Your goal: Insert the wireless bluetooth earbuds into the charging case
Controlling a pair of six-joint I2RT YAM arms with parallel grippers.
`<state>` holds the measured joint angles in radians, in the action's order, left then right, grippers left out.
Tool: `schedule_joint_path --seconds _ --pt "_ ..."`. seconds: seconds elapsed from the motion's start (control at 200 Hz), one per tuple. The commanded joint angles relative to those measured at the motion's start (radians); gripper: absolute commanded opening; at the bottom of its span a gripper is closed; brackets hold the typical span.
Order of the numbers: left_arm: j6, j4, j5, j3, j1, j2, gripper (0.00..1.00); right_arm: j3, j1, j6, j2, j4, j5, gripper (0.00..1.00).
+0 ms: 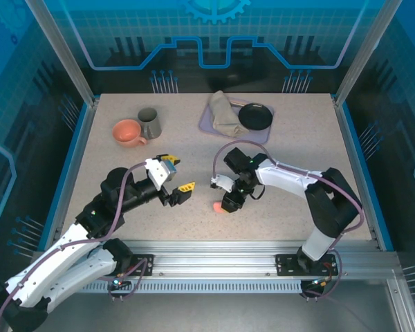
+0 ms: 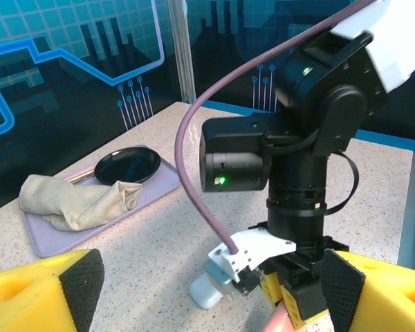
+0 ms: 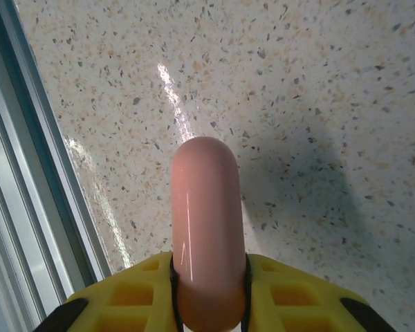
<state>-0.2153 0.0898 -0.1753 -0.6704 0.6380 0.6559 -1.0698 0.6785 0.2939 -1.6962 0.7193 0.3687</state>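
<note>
Case (image 3: 206, 228), salmon-pink, glossy (rounded end), smooth

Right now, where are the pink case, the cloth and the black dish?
pink case (image 3: 207, 228), right wrist view, middle of its rounded body
cloth (image 2: 79, 202), left wrist view, its crumpled middle
black dish (image 1: 255, 116), top external view, its bare centre

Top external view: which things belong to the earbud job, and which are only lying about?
Job: salmon-pink rounded plastic piece, held in the right gripper.
Lying about: orange handled cup, grey mug, lilac flat tray, beige crumpled cloth, black round dish.
</note>
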Motion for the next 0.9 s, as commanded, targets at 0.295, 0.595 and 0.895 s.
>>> schedule_joint_path --seconds 0.295,0.595,0.895 --pt "0.017 0.025 -0.006 0.016 0.003 -0.008 0.85 -0.061 -0.018 -0.052 -0.123 0.014 0.092 0.24" --pt "0.025 0.000 0.019 0.038 0.002 -0.008 0.86 -0.084 -0.037 -0.052 -0.156 0.027 0.105 0.30" --pt "0.028 0.000 0.030 0.040 0.003 -0.009 0.86 -0.110 -0.060 -0.044 -0.167 0.052 0.066 0.44"
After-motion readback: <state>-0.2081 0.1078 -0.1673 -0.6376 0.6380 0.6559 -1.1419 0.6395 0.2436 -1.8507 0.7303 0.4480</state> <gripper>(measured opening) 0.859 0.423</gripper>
